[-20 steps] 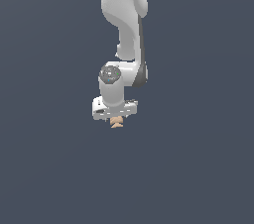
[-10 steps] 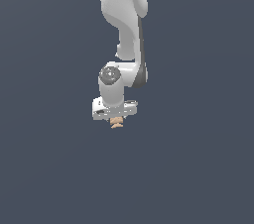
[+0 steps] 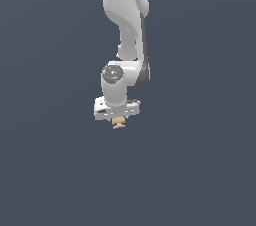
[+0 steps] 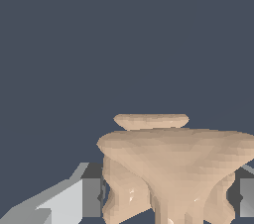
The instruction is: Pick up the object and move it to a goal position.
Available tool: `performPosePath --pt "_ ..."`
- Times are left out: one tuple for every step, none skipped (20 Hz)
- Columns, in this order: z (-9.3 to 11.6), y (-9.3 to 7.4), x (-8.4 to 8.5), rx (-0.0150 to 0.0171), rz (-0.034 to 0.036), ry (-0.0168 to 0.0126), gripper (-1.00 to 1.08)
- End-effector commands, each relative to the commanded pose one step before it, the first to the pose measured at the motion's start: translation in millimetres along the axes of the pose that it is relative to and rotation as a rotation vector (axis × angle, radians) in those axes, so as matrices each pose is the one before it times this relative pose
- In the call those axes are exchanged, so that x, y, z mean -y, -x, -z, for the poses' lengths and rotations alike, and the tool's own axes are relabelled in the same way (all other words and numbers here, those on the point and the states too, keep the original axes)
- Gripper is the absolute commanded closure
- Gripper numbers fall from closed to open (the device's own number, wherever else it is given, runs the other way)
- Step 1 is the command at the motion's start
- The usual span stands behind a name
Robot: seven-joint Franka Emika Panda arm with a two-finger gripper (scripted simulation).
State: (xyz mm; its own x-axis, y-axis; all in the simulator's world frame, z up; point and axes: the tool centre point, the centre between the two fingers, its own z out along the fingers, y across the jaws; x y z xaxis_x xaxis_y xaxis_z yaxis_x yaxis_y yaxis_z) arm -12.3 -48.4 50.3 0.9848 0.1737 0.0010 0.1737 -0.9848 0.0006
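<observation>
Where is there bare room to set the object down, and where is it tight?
Bare dark surface lies all around the arm, toward the exterior view's left, right and near edge. The only crowded spot is directly under the gripper, where the peach-tan object sits between its fingers.

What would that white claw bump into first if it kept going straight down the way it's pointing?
Nothing new, probably: the gripper already clamps the peach-tan lumpy object, and beyond it only plain dark ground shows; how far away that lies is unclear.
</observation>
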Motion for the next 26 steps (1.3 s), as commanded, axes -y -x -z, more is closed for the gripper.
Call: performPosePath --pt "8.36 -0.52 6.84 -0.0011 0.00087 0.00011 1.08" --pt "4.37 -0.03 3.56 0.0 0.0 0.0 1.08" --pt "4.93 -0.04 4.01 0.0 0.0 0.0 1.08" --pt "5.51 -0.05 4.47 0.0 0.0 0.0 1.08" --pt "6.11 -0.06 4.95 0.0 0.0 0.0 1.08" --pt "6.53 -0.12 5.54 0.0004 0.00013 0.00025 1.08" --pt "7.34 -0.09 5.93 0.0 0.0 0.0 1.08" --pt "7.9 -0.11 6.37 0.0 0.0 0.0 1.08" --pt "8.42 -0.13 6.77 0.0 0.0 0.0 1.08" --pt "8.75 -0.2 7.23 0.00033 0.0001 0.00035 1.08" --pt "9.35 -0.18 7.48 0.0 0.0 0.0 1.08" --pt "9.64 -0.25 7.89 0.00029 0.00008 0.00039 1.08" --pt "10.08 -0.24 8.02 0.0 0.0 0.0 1.08" --pt "10.09 -0.27 8.02 0.0 0.0 0.0 1.08" --pt "9.89 -0.34 8.05 0.00027 0.00007 0.0004 1.08" --pt "9.93 -0.33 7.87 0.0 0.0 0.0 1.08" --pt "9.75 -0.37 7.72 0.0 0.0 0.0 1.08" --pt "9.48 -0.4 7.51 0.0 0.0 0.0 1.08" --pt "9.16 -0.42 7.25 0.0 0.0 0.0 1.08" --pt "8.79 -0.42 6.96 0.0 0.0 0.0 1.08" --pt "8.13 -0.52 6.75 0.00042 0.00012 0.00022 1.08" --pt "7.96 -0.47 6.31 0.0 0.0 0.0 1.08" --pt "7.53 -0.52 5.99 0.0 0.0 0.0 1.08" --pt "7.03 -0.57 5.62 0.0 0.0 0.0 1.08" --pt "6.34 -0.64 5.11 0.0002 0.00008 -0.00044 1.08" --pt "5.88 -0.58 4.72 0.0 0.0 0.0 1.08"
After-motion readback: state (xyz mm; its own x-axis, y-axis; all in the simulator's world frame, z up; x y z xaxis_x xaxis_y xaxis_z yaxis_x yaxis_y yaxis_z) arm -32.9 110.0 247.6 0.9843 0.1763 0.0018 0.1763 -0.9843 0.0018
